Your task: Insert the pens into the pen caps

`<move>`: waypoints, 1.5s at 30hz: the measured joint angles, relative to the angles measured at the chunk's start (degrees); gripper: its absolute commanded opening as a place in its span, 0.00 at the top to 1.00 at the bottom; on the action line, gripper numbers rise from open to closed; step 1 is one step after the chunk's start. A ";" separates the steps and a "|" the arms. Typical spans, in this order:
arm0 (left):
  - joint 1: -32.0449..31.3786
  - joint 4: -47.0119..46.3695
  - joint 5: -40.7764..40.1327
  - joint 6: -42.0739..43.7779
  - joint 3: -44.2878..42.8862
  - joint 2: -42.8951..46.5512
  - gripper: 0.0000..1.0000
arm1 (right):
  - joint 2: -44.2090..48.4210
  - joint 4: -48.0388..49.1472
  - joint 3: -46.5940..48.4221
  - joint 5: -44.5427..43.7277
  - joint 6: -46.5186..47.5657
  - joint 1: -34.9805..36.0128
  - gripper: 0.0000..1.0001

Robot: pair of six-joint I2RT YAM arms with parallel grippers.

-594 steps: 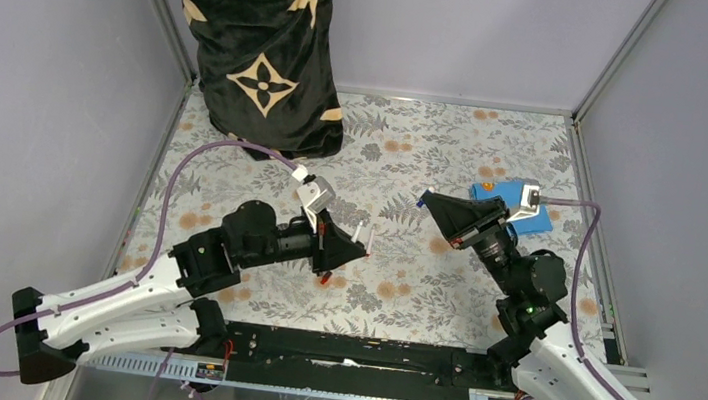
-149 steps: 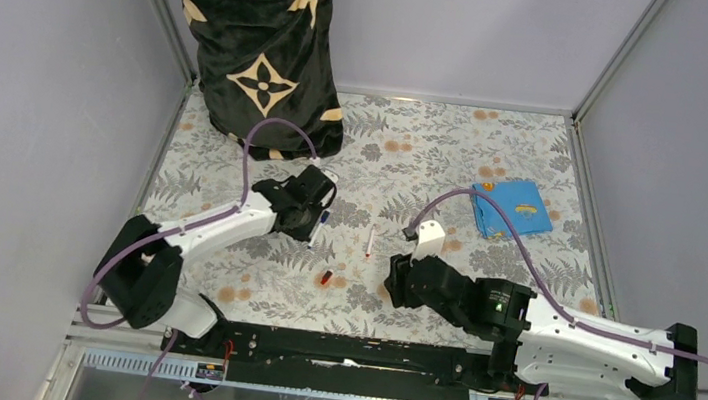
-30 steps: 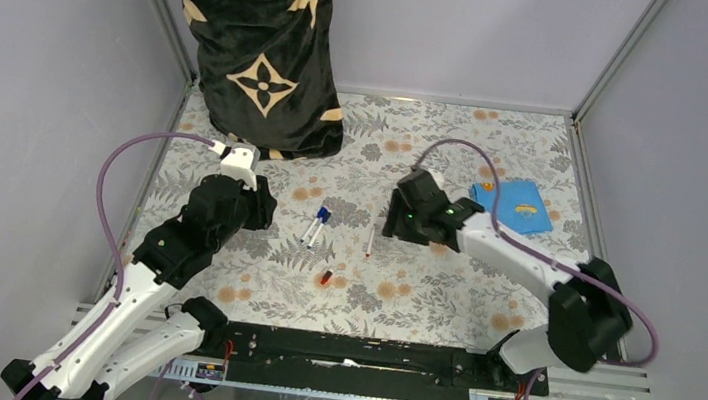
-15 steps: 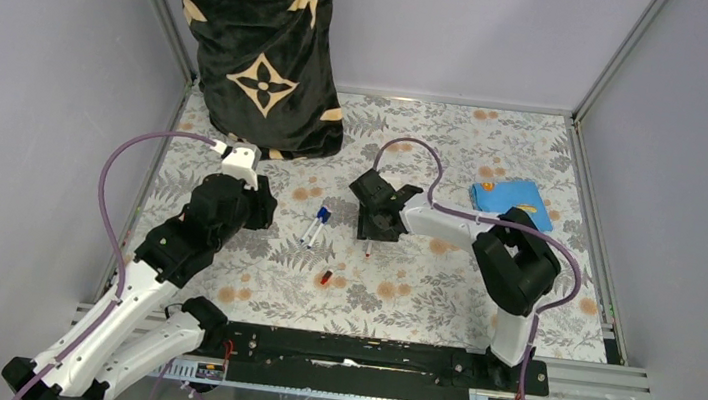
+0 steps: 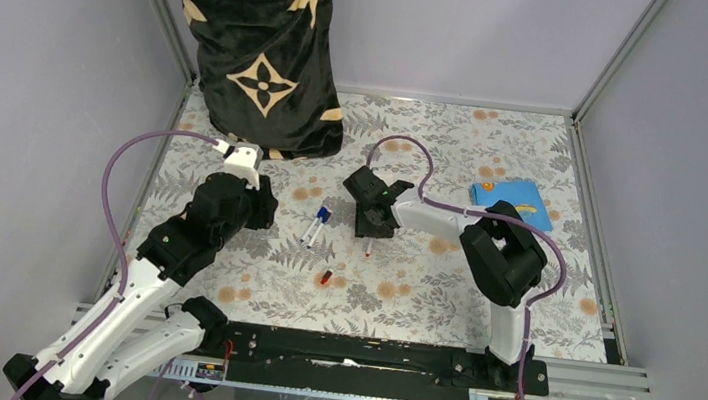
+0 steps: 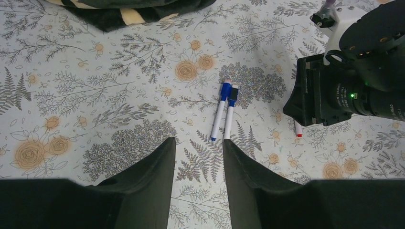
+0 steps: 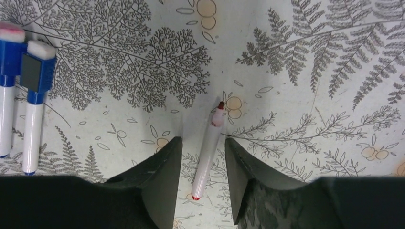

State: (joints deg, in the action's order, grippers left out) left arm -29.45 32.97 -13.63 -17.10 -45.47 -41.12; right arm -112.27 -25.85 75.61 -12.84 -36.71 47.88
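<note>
Over the last several seconds the right arm has come down to the worktop. The right pincer now sits low over the red pen. Its jaws have drawn in but are still apart, with a sliver of patterned surface showing on each side of the barrel, so nothing is clamped yet. This looks like the start of the final pen's pickup.

The left pincer is now still, its jaws apart and empty. The two blue pens lie side by side just ahead of it, already wearing their caps.

The red pen is a slim, smooth white plastic rod with a small conical red tip, and it points away from the right pincer. The red cap, a stubby cylinder, lies well apart from that pincer, on the side toward the arm bases. The worktop covering is a flat floral print.
</note>
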 measured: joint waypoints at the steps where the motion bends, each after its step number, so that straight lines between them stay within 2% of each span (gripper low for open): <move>1: 0.00 0.02 0.00 0.00 0.00 -0.07 0.52 | -0.42 -0.42 0.28 -0.11 0.11 0.00 0.57; 10: 0.00 0.00 0.02 0.00 0.00 -0.44 0.52 | -1.05 -1.99 1.03 -0.98 1.16 -0.04 0.78; 14: 0.00 0.00 0.02 0.00 0.02 -0.44 0.52 | -1.05 -1.90 1.01 -0.94 1.25 -0.04 0.91; 20: 0.00 0.00 0.04 0.00 0.02 -0.33 0.52 | 1.22 1.66 -2.71 -1.03 1.07 -0.04 1.00; 27: 0.00 -1.22 4.31 0.09 1.01 2.21 0.49 | 11.87 7.65 -15.93 0.39 0.68 -0.04 1.00; 34: 0.00 -3.56 11.80 -0.70 1.53 5.20 0.44 | 32.59 17.90 -29.92 3.23 -0.70 -0.02 1.00; 42: -0.81 -9.97 20.81 -9.11 6.29 5.03 0.40 | 47.63 26.25 -41.59 5.51 -3.15 -0.02 1.00; 45: -4.94 -12.66 21.75 -12.48 8.33 4.52 0.40 | 51.95 28.70 -45.05 6.21 -4.09 -0.02 1.00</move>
State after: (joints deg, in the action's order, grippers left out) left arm -34.39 20.32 8.12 -29.58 -37.15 -36.60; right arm -60.31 2.85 30.57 -6.63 -40.80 47.86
